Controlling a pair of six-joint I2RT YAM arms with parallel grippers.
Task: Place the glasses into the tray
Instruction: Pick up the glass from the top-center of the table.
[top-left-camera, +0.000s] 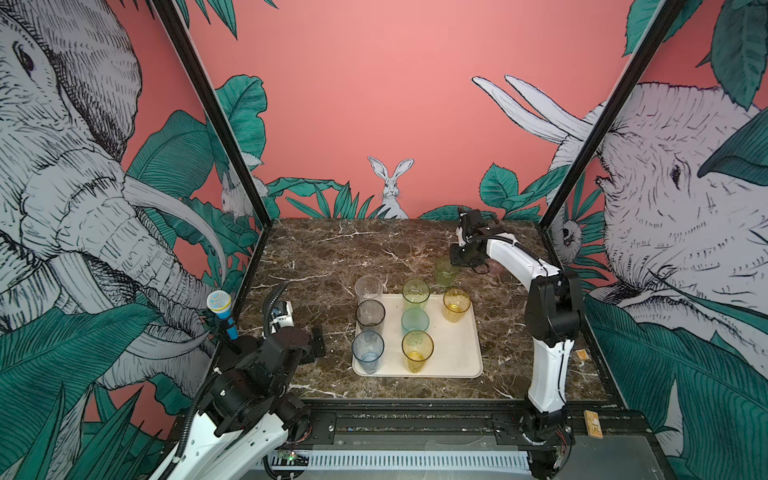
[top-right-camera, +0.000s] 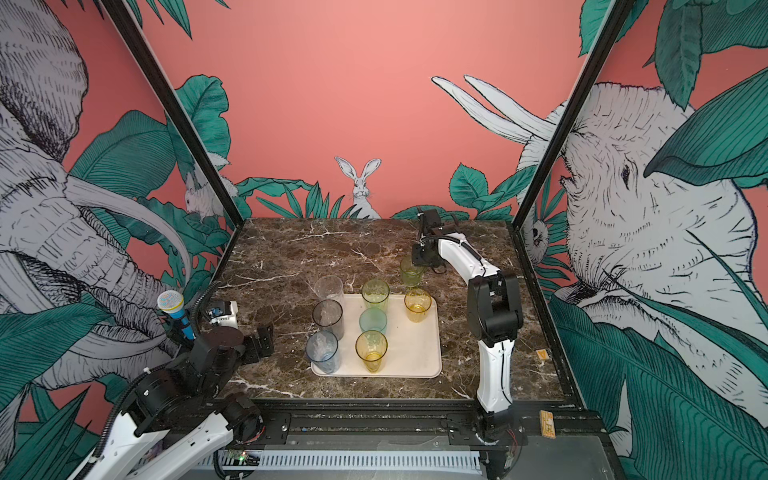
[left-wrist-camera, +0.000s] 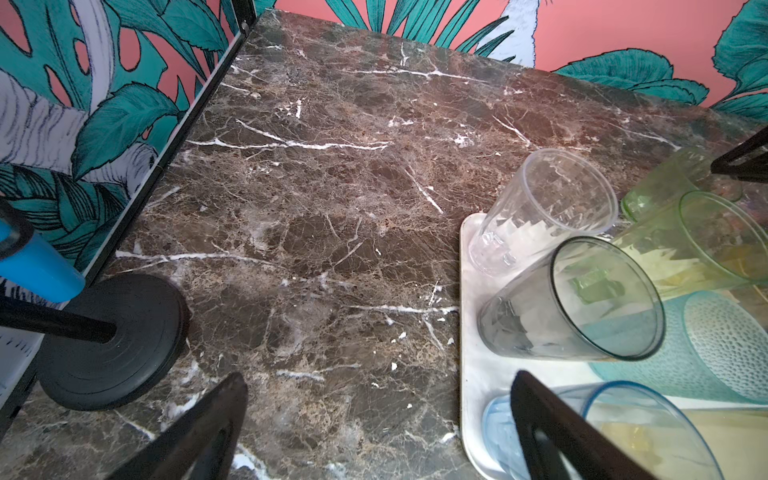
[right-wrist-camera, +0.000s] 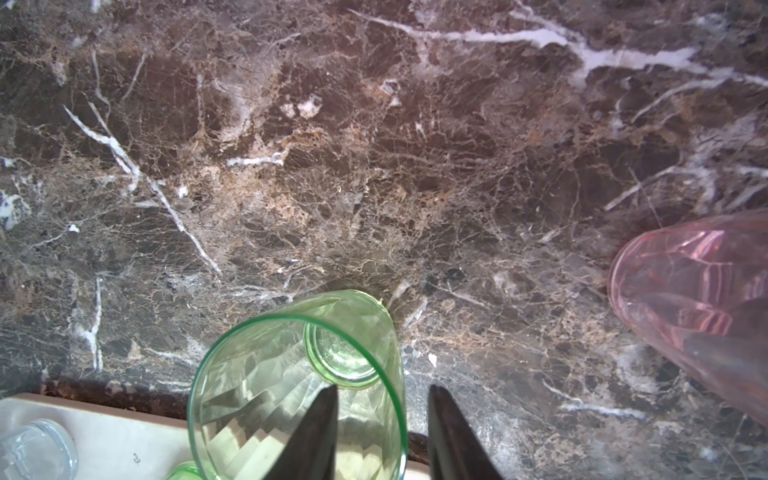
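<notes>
Right pincer astride the wall of the green glass on the bench.
Its jaws stand partly open, one finger inside that glass, one outside, nothing gripped; the glass stands upright just beyond the far edge of the tray; seven other glasses stand in the tray; a pink glass is on the bench, apart; left pincer gapes wide, empty.

On the cream tray, upright glasses — green glass just beyond.
</notes>
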